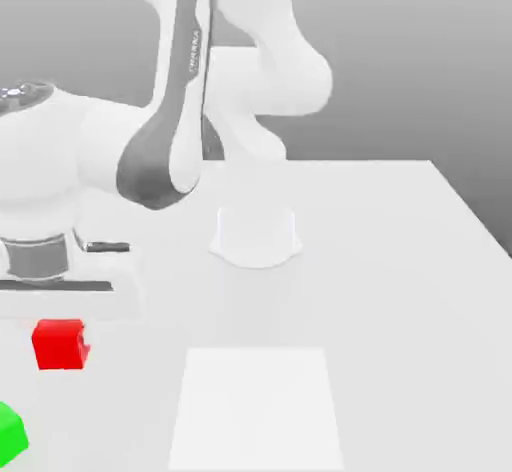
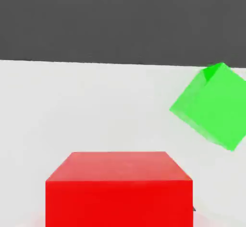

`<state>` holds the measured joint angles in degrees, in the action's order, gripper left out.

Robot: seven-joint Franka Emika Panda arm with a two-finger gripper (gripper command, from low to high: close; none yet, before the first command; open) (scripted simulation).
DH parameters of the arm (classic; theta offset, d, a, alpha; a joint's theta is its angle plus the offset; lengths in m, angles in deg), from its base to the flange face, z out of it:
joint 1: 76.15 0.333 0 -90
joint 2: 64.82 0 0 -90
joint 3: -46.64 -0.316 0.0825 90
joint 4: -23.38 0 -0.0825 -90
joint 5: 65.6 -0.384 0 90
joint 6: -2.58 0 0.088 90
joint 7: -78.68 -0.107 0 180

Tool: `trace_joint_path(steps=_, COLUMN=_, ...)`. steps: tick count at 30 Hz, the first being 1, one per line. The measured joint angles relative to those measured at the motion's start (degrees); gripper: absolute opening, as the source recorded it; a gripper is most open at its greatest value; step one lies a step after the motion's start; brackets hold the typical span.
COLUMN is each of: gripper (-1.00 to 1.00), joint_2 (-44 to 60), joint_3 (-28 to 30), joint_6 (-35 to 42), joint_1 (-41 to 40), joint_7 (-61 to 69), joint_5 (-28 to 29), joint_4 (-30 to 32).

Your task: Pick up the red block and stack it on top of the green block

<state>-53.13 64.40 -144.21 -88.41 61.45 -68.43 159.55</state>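
The red block (image 1: 57, 348) is directly under my white hand at the exterior view's left. It sits large and centred close to the camera in the hand view (image 2: 119, 190). My gripper (image 1: 62, 332) is shut on the red block, its pale fingers hard to make out against the white table. The green block (image 1: 9, 434) lies on the table just in front of the red one, at the exterior view's lower left corner. In the hand view the green block (image 2: 211, 107) lies a short way off to one side of the red block, turned at an angle to it.
The arm's round white base (image 1: 256, 235) stands at the middle of the white table (image 1: 400, 290). A lighter white rectangle (image 1: 258, 405) is marked on the table near the front. The table's edge runs down the exterior view's right.
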Motion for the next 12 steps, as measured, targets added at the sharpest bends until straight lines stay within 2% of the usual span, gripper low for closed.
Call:
trace_joint_path(steps=4, gripper=-1.0, joint_2=4.9, joint_3=0.2, joint_6=3.3, joint_1=-2.7, joint_7=-0.9, joint_5=-4.9, joint_4=-8.1)
trace_joint_path(steps=8, gripper=-1.0, joint_2=12.3, joint_3=-1.8, joint_6=-1.2, joint_1=-4.9, joint_7=1.1, joint_5=-9.5, joint_4=-10.7)
trace_joint_path(steps=9, gripper=1.0, joint_2=13.7, joint_3=-2.3, joint_6=-2.5, joint_1=-5.3, joint_7=1.6, joint_5=-10.2, joint_4=-10.9)
trace_joint_path(steps=12, gripper=1.0, joint_2=13.7, joint_3=-2.3, joint_6=-2.5, joint_1=-5.3, joint_7=1.6, joint_5=-10.2, joint_4=-10.9)
